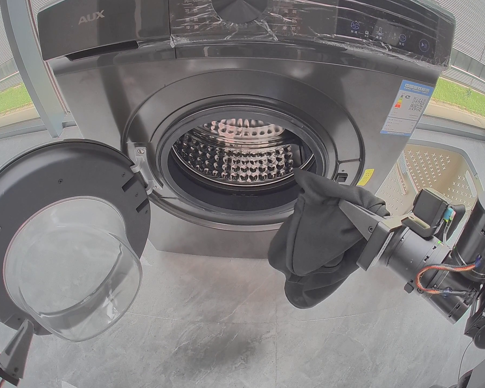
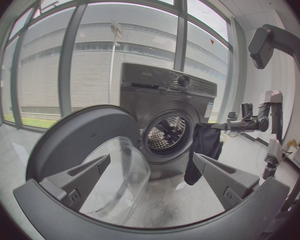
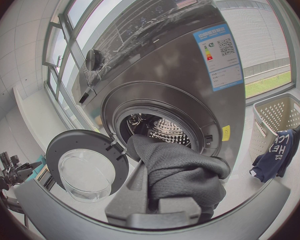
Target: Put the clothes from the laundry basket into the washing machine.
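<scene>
My right gripper [image 1: 351, 211] is clamped on a black garment [image 1: 312, 233], which I hold just before the washing machine's [image 1: 253, 71] drum mouth [image 1: 237, 157], ready to feed inward. The door [image 1: 64, 189] stands swung aside. My left gripper [image 2: 150, 170] is spread wide and empty. A navy shirt [image 3: 273, 157] drapes over the laundry basket [image 3: 276, 101].

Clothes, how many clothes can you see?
2. A black garment hangs from the right gripper in front of the washing machine; a navy shirt drapes over the laundry basket rim. More may be hidden inside the basket.
</scene>
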You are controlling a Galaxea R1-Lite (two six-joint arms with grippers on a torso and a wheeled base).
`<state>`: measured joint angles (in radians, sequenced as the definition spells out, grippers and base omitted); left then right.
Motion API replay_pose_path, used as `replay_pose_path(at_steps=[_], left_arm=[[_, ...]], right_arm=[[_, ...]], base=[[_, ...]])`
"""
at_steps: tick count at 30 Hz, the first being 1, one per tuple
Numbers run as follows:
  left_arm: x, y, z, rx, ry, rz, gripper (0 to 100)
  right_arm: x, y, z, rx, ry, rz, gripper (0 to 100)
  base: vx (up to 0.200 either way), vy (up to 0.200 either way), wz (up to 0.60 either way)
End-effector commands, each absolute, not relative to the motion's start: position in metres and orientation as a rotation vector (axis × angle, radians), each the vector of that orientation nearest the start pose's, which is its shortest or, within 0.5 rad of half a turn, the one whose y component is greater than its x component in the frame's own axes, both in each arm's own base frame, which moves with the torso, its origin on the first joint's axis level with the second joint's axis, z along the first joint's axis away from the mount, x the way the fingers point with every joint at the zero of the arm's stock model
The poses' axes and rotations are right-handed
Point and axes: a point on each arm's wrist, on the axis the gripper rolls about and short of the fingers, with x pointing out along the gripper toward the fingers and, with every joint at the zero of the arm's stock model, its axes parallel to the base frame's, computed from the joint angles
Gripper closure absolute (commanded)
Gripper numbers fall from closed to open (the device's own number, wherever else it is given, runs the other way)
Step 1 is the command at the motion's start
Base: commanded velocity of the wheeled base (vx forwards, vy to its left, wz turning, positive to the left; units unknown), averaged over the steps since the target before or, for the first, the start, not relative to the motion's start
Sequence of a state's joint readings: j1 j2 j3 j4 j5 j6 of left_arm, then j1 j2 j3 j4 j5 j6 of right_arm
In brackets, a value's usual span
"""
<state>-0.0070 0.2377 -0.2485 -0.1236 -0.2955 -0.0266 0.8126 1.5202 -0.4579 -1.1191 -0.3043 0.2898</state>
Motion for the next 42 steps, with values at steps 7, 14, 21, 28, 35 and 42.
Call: replay_pose_path(at_steps=[7,14,21,28,35,42], left_arm=[[0.107,-0.040,0.187,-0.030,0.182,-0.766,0],[0.133,-0.062,0.175,-0.049,0.261,-0.855,0],[0.153,-0.089,0.167,-0.041,0.309,-0.953,0],[0.167,-0.111,0.172,-0.073,0.320,-1.017,0],[0.177,-0.122,0.172,-0.124,0.364,-1.032,0],[0.198,-0.136,0.160,-0.118,0.402,-1.032,0]], right_arm=[[0.177,0.230,0.188,0.327,-0.035,0.685,100],[0.183,0.241,0.203,0.364,-0.084,0.749,100],[0.191,0.245,0.199,0.358,-0.081,0.739,100],[0.196,0.249,0.200,0.360,-0.088,0.730,100],[0.196,0.249,0.200,0.358,-0.091,0.727,100],[0.196,0.250,0.201,0.362,-0.096,0.728,100]], base=[[0.000,0.000,0.00],[0.000,0.000,0.00],[0.000,0.000,0.00],[0.000,0.000,0.00],[0.000,0.000,0.00],[0.000,0.000,0.00]])
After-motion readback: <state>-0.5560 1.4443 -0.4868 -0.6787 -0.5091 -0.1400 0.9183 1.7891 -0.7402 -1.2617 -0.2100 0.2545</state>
